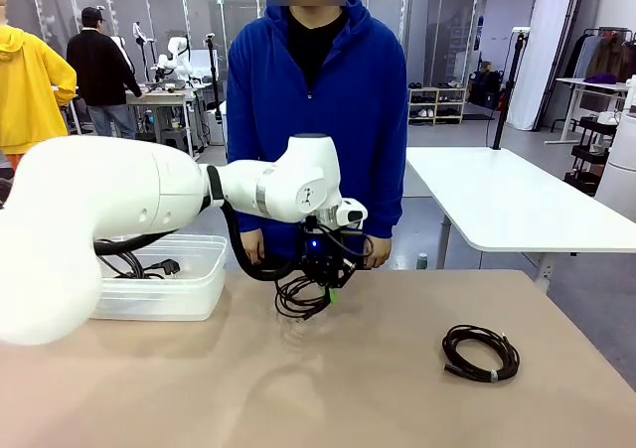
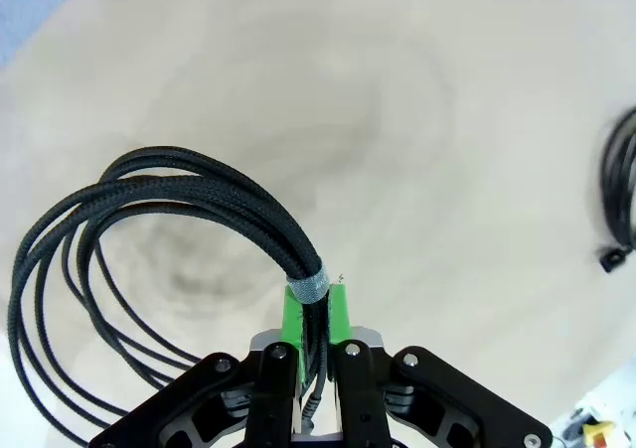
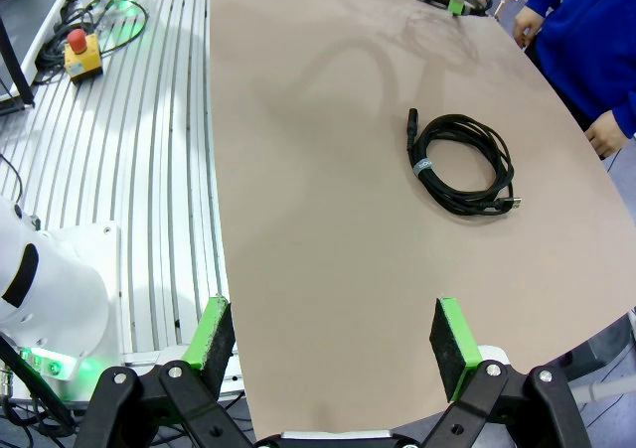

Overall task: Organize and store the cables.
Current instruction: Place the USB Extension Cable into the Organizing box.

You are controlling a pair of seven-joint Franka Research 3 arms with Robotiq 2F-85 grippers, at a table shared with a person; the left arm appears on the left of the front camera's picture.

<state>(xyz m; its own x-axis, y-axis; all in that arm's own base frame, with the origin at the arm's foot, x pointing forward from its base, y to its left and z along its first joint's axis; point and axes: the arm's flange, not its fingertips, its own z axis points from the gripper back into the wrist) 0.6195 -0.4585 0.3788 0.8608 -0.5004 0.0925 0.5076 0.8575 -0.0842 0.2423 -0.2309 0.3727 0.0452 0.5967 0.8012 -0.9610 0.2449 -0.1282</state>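
My right gripper [image 3: 333, 334] hangs over the near edge of the table [image 1: 397, 398], jaws spread wide with nothing between them. Farther out on that side a coiled cable [image 1: 480, 353] lies flat on the bare top. It is bound at one spot by a small grey band [image 3: 424, 166], and a plug [image 3: 412, 120] sticks out of the ring. I judge it light and floppy. Lifted by a single strand it would likely sag and unwind, so the banded spot, where all the turns bundle together, looks the best place to pinch.

Past the middle, my left gripper [image 2: 316, 314] is pressed together on a second cable coil [image 2: 149, 185], the green pads [image 2: 291, 314] pinching it just below its own grey wrap. The braided loops fan out loosely from the grip and droop toward the tabletop. The braid should give fair friction, but the loops may swing and catch on a rim. To the left stands a clear plastic bin [image 1: 179, 299] with more cables [image 1: 139, 264] inside. A person [image 1: 318, 120] in a blue hoodie stands at the far edge.

My own arm covers part of the bin, so I cannot count what it holds. Whether the hanging loops touch the table is hard to tell, and the held coil's ends are lost between my fingers.
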